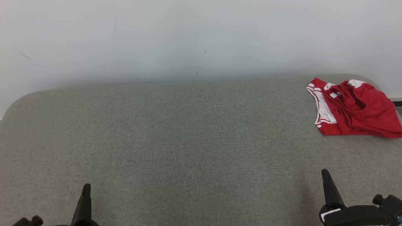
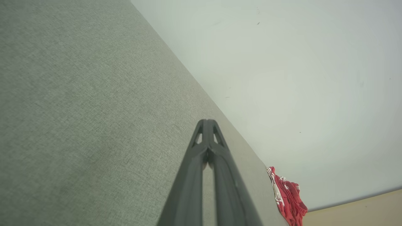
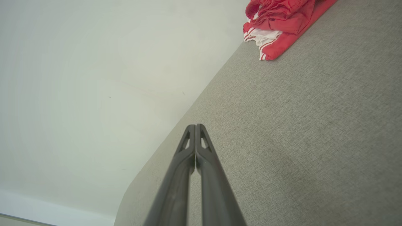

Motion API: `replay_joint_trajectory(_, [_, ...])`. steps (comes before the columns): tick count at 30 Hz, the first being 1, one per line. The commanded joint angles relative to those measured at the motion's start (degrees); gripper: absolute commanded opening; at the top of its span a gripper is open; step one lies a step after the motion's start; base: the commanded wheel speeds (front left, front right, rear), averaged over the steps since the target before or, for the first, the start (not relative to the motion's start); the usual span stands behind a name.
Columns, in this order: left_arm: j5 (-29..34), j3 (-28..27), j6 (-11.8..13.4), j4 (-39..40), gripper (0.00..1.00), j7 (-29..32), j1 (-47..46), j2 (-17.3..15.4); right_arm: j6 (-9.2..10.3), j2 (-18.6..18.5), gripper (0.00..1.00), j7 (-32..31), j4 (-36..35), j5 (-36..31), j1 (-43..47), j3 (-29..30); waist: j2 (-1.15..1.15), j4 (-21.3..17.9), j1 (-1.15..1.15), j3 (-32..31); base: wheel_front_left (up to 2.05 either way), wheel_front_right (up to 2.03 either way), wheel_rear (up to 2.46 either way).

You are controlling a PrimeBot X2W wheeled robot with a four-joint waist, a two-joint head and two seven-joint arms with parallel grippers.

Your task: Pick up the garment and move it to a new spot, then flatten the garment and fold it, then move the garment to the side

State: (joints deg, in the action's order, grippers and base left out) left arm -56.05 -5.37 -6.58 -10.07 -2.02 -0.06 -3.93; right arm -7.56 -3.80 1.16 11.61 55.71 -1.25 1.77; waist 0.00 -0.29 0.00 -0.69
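**Red garment lies at the far right corner; both pincers closed and empty**

The red fabric garment with white striped trim [image 1: 358, 110] lies on the grey cloth-covered counter [image 1: 188, 141], at its far right corner and close to the pale wall [image 1: 188, 37]. It is not spread flat. The fabric is gathered into a thick, loose bundle, with a white-edged border turned to the left and several soft creases on top. I cannot decide whether this is a rough fold or only a heap.

The left pincer [image 1: 86, 187] stands at the lower left of the head view and the right pincer [image 1: 325, 172] at the lower right. Both are clenched: on each, the two long dark fingers are pressed together to the tip and nothing is between them. Both are well apart from the garment, and the right one is the nearer.

As for the step in hand, I judge that this scene fits two stages. The garment may be waiting in its bundle to be lifted and carried to a new spot. Or it may be folded and put to the side, with the arms at rest. The bundle is rather untidy, which speaks a little for the first, but this does not settle it. For this reason I name no next move.
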Motion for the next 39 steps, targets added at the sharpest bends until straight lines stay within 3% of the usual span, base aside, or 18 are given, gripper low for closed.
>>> replay_joint_trajectory(1, [-1.9,-0.4,-0.2,0.2,0.00,0.4,-1.6,-0.1,0.06,-0.2,0.00,-0.4,-0.4,2.2,-1.4,0.4,0.00,0.0,0.00,0.0,0.00,0.00,0.00])
replay_joint_trajectory(39, [-22.4,-0.9,-0.7,-2.3,0.00,5.4,-4.6,0.6,0.10,0.2,0.00,-4.4,1.2,23.1,-3.6,2.6,0.00,0.2,0.00,0.5,0.00,0.00,0.00])
